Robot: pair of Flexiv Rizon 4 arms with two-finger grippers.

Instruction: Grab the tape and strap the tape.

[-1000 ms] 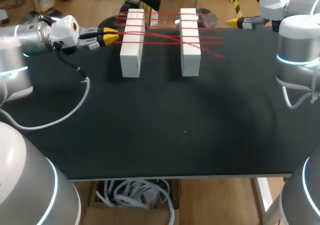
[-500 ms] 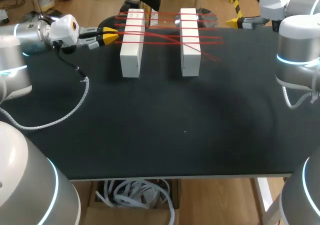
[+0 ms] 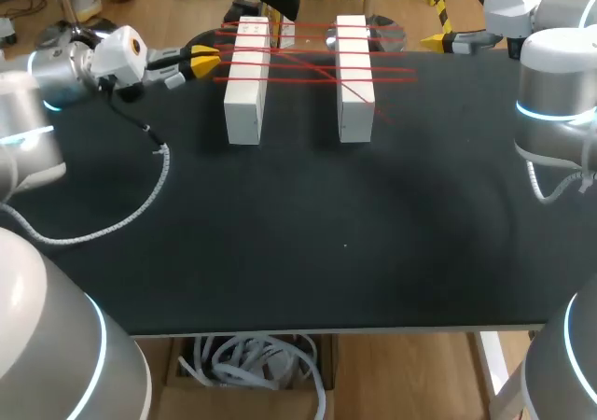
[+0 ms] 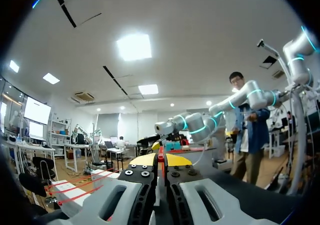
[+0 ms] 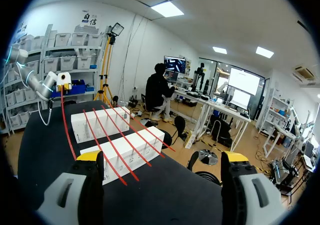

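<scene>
Two long white blocks (image 3: 245, 79) (image 3: 354, 75) lie side by side at the back of the black table. Thin red tape (image 3: 308, 65) runs across both in several crossing strands. My left gripper (image 3: 207, 59) hovers just left of the left block, shut on the tape's end; in the left wrist view the red tape (image 4: 161, 157) shows pinched between the yellow tips of the left gripper (image 4: 161, 161). My right gripper (image 3: 434, 39) stands open at the table's back right edge, apart from the blocks. From the right gripper (image 5: 162, 157), the blocks (image 5: 127, 152) and tape strands (image 5: 115, 135) lie ahead.
The left arm's grey cable (image 3: 140, 196) loops over the table's left part. The black tabletop (image 3: 345, 243) stretches in front of the blocks to its front edge.
My left gripper has shifted slightly up with the tape. The loose strand that trailed right of the right block has drawn in a little but still trails there. The right arm has not moved.
</scene>
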